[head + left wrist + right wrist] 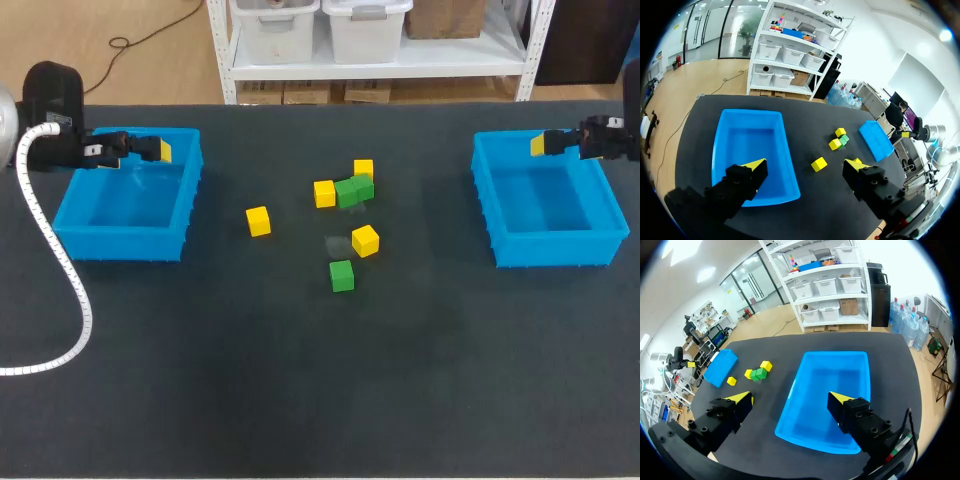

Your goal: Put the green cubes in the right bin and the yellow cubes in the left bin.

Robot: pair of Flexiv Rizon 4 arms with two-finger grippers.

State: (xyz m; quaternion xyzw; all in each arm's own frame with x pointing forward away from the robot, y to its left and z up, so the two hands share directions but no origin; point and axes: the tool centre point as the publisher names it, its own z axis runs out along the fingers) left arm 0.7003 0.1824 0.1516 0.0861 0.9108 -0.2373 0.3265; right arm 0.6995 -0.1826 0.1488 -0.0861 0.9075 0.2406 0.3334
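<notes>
Between the bins, yellow cubes and green cubes

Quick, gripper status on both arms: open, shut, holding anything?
Left gripper: open, holding nothing, at the left bin.
Right gripper: open, holding nothing, at the right bin.

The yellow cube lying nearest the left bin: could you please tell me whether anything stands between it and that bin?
Nothing visible does. The small yellow cube lies alone on the black table, and only bare tabletop separates it from the side wall of the open blue plastic left bin.
</notes>
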